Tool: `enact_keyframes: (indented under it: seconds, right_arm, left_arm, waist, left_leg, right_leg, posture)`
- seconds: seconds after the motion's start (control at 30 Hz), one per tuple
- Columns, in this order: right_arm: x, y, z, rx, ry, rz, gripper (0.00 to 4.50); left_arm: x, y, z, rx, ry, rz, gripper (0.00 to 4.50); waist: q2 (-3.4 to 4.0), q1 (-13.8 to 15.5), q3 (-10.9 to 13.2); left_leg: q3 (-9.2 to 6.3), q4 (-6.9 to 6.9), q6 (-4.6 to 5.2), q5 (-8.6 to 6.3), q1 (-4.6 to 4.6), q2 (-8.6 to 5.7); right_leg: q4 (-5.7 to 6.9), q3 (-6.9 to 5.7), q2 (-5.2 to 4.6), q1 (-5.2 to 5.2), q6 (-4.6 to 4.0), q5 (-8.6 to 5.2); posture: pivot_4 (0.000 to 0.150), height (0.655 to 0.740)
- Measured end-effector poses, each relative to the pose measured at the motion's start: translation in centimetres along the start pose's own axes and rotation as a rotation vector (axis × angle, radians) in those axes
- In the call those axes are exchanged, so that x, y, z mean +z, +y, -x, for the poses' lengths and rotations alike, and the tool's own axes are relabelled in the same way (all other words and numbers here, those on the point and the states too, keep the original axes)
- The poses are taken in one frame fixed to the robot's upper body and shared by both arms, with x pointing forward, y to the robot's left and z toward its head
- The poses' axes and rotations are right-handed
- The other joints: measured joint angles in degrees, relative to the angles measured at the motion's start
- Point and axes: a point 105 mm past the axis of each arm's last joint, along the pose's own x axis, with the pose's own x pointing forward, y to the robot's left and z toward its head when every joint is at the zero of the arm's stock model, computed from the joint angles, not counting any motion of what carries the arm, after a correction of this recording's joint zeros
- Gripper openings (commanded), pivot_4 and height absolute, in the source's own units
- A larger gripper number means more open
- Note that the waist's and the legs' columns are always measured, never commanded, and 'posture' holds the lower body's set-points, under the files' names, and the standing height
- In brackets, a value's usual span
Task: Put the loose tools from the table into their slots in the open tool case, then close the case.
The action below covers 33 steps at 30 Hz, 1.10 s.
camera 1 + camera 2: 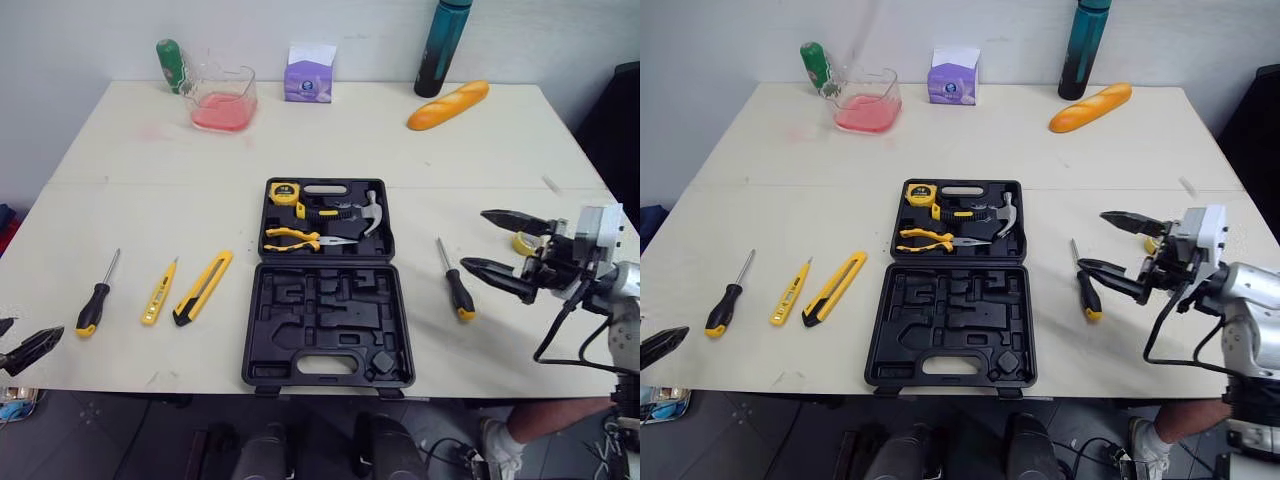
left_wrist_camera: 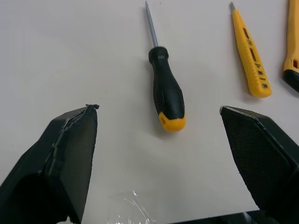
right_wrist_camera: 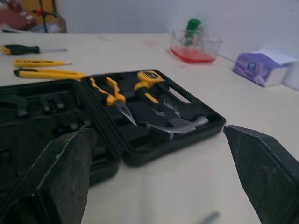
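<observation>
The black tool case [image 1: 300, 377] lies open at the table's middle. Its far half holds a tape measure [image 1: 284, 193], pliers [image 1: 300, 238] and a hammer [image 1: 368, 212]; the slots of the near half are bare. Left of the case lie a black-and-yellow screwdriver [image 1: 95, 300], a yellow tester pen [image 1: 158, 293] and a yellow utility knife [image 1: 203, 287]. A second screwdriver [image 1: 455, 285] lies right of the case. My right gripper [image 1: 478, 240] hovers open just right of that one. At the table's near left edge my left gripper [image 2: 159, 109] is open, with the left screwdriver [image 2: 166, 93] ahead of it.
Along the far edge stand a green bottle [image 1: 171, 65], a glass container with pink contents [image 1: 222, 97], a purple tissue box [image 1: 308, 75], a dark bottle [image 1: 442, 48] and a baguette [image 1: 448, 104]. A small yellow object [image 1: 522, 243] lies behind my right gripper. A person's foot [image 1: 500, 445] shows below the table.
</observation>
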Motion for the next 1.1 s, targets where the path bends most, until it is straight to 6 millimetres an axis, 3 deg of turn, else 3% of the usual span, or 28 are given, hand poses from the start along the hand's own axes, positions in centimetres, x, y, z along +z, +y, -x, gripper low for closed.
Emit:
enact_keyframes:
  seconds: [0.2,0.53,0.77,1.1]
  right_arm:
    - [2.2,3.1,-3.5,0.189,-0.123,0.054,4.5]
    - [3.1,5.5,-6.0,0.321,-0.227,0.038,4.5]
    - [3.7,6.4,-7.1,0.399,-0.259,0.065,4.5]
    - [3.7,6.2,-7.5,0.394,-0.234,0.079,4.5]
  left_arm:
    - [0.3,-1.4,-1.2,-0.015,0.047,0.037,4.4]
    - [1.8,-3.5,-4.3,0.004,0.096,0.066,4.4]
    - [1.7,-4.1,-5.7,-0.009,0.154,0.059,4.4]
    - [0.5,-2.9,-6.1,0.063,0.203,0.092,4.4]
  waist:
    - [-0.02,0.0,0.0]
    - [-0.06,0.3,0.0]
    - [-0.06,0.0,0.0]
    - [-0.07,0.1,0.0]
  left_leg:
    - [-0.01,0.0,-0.04,-0.01,-0.02,0.01]
    - [0.01,0.0,-0.05,-0.01,-0.01,-0.03]
    - [0.11,0.0,-0.06,-0.01,-0.01,0.0]
    - [0.12,0.01,-0.07,-0.02,-0.02,0.01]
  right_leg:
    - [0.0,0.21,-0.03,-0.02,0.0,0.0]
    - [0.09,0.62,0.11,-0.08,0.0,0.0]
    - [0.09,0.77,0.23,-0.15,0.0,0.0]
    - [0.09,0.81,0.22,-0.17,-0.01,0.0]
  posture:
    - [0.15,0.74]
    - [0.15,0.74]
    - [0.15,0.74]
    - [0.15,0.74]
